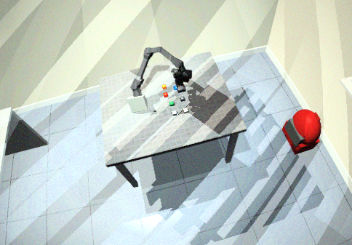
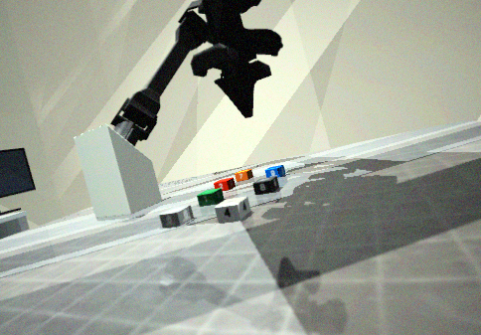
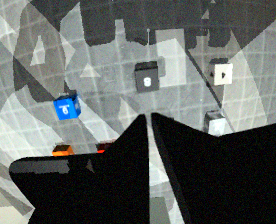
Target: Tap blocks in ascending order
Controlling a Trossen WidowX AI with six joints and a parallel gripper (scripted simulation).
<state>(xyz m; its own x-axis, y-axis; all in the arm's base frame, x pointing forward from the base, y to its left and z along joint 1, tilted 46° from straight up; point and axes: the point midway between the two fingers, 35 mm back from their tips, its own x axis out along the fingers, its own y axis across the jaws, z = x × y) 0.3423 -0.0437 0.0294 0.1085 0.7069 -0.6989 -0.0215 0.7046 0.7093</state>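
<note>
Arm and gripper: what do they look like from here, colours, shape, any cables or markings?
The arm is dark grey, made of slim links with blocky joints, rising from a pale box-shaped base. The gripper is near black and angular, with two flat fingers that taper to points. No cables or markings are discernible in any view.

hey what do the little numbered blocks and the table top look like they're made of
The blocks, such as the blue block and green block, look like matte painted plastic or wood: flat solid colours, sharp edges, no gloss. The table top looks like a smooth grey laminate with a fine printed grid; its true material is unclear.
</note>
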